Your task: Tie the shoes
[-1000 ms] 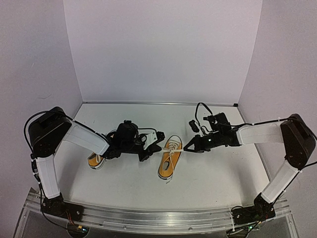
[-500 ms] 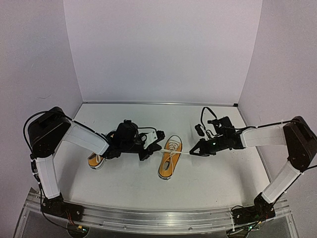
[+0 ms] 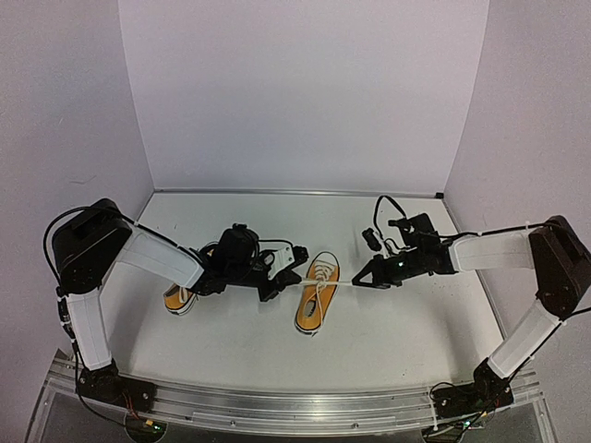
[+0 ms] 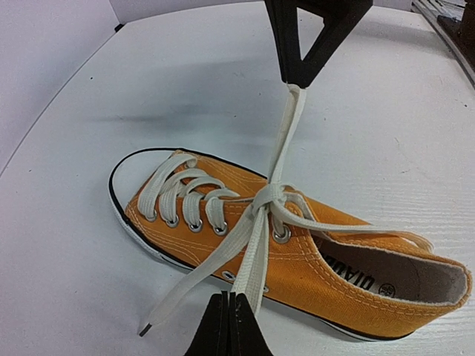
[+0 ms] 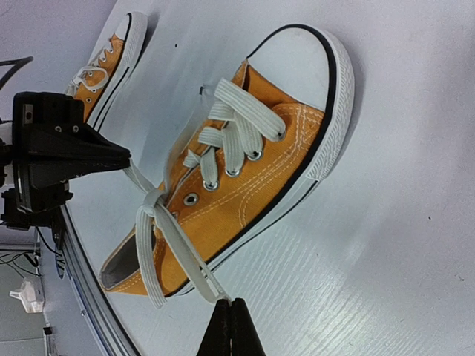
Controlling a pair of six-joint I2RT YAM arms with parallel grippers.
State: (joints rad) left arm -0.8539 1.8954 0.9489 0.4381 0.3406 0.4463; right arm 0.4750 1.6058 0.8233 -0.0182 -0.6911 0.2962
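Here the middle shoe lies on the surface, toe at 1 o'clock, heel at 7. The left fingers at its 9 o'clock and the right fingers at 3, farther out, each pinch shut on a bow loop, drawn taut crosswise.

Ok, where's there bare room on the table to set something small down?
Bare table runs between the middle shoe and the near rail, and along the back wall. The middle band is crowded: left fingers and right fingers hold a lace taut across that shoe, and the other shoe sits partly under the left arm.
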